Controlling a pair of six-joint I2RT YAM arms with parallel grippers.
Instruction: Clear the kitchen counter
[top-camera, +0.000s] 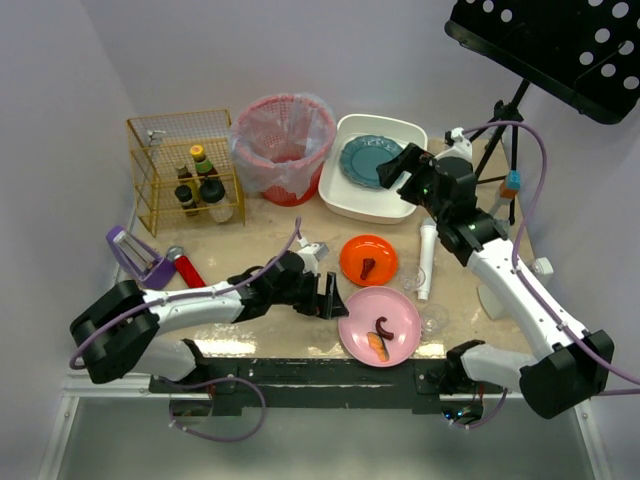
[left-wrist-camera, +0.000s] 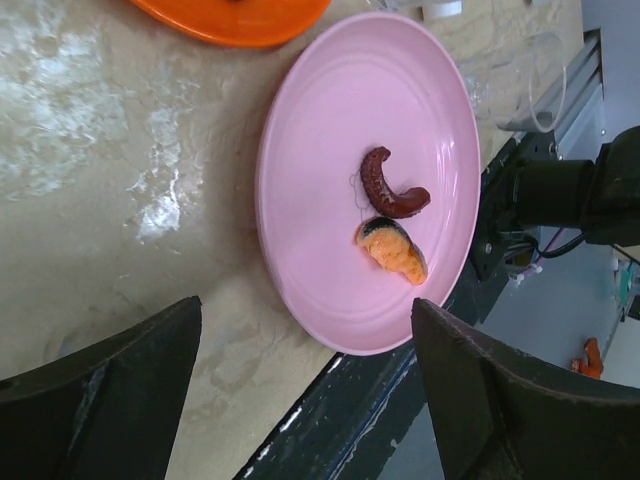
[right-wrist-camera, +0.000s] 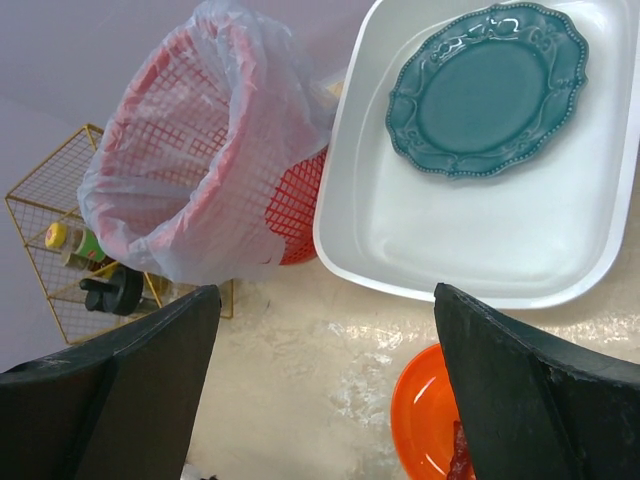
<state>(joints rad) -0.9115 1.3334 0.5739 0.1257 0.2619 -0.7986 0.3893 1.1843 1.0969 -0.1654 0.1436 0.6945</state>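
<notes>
Left wrist view: the left gripper (left-wrist-camera: 305, 335) gapes wide and empty over a pink plate (left-wrist-camera: 330, 120) at the front edge of the kitchen counter (left-wrist-camera: 90, 150), which lies beneath both arms. The right gripper (right-wrist-camera: 325, 310), equally spread and empty, hovers near the white tub (right-wrist-camera: 400, 230) holding a teal plate (right-wrist-camera: 490, 90).

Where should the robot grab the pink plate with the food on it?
Probably by its rim. The pink plate lies flat on the kitchen counter, so only the thin raised edge gives the jaws something to pinch. The side facing the left gripper looks best: it is nearest, and the food pieces sit near the middle, clear of the rim. Keep it level.
</notes>
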